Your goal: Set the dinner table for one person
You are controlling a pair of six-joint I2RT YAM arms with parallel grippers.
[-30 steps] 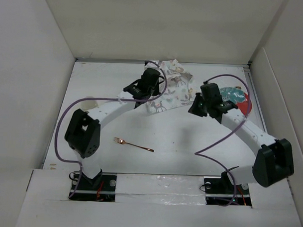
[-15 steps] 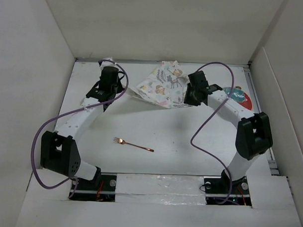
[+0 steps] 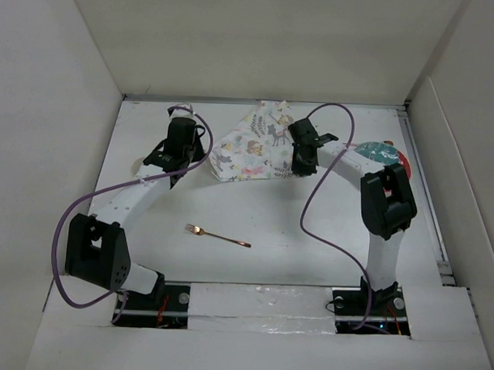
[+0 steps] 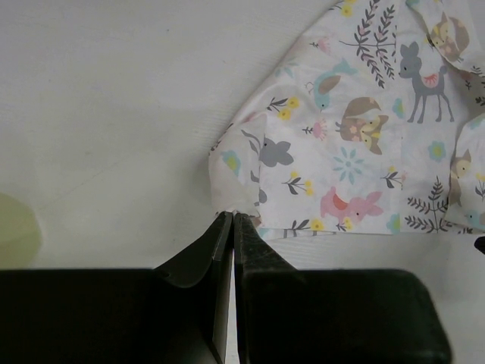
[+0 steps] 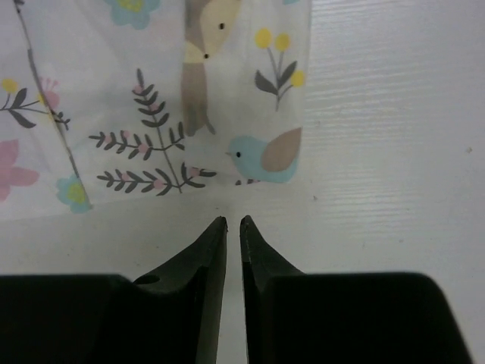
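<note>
The placemat [image 3: 252,149], white with printed woodland animals, lies partly folded at the back of the dinner table [image 3: 310,236]. My left gripper [image 3: 201,157] is shut on nothing, above and beside the placemat's left corner [image 4: 235,199]. My right gripper [image 5: 233,221] sits at the placemat's near right corner [image 3: 294,170]. Its jaws stand a narrow gap apart with nothing between them, and the placemat's edge [image 5: 227,163] lies just beyond the tips. A copper fork [image 3: 218,235] lies on the near middle of the table.
A plate [image 3: 388,156] with teal and red print sits at the back right, by the right arm. A pale yellow-green round thing [image 4: 14,227] shows at the left edge of the left wrist view. White panel walls [image 3: 62,146] border the table.
My left gripper has pulled the placemat's corner to the left, spreading the mat. My right gripper has moved left to the mat's right corner, and the mat now lies lower on the table.
</note>
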